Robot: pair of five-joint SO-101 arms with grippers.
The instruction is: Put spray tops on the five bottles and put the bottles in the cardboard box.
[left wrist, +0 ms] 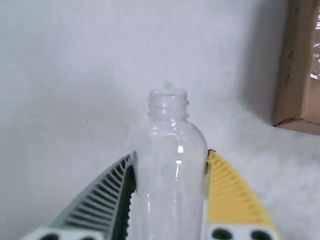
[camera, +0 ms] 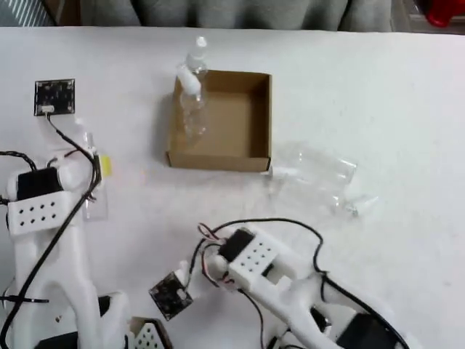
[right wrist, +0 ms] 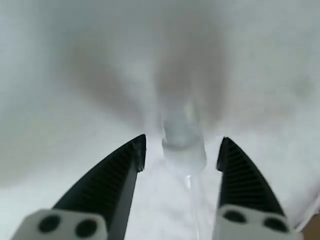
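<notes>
Bottle (left wrist: 170,190) is clamped by left gripper (left wrist: 171,154) near box (left wrist: 296,75). Spray top (right wrist: 184,150), between right gripper's (right wrist: 182,139) parted jaws, may be flicked away by off-centre pinching.

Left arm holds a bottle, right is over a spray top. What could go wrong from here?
1. The left pincer grips the clear uncapped plastic bottle by its smooth body; pressing a top on may make it slip or tilt.
2. The right pincer stands open round the translucent spray top, gaps either side; an off-centre close may knock it away.
3. The capped clear bottle pokes past the rim of the brown cardboard box; it may tip out.
</notes>
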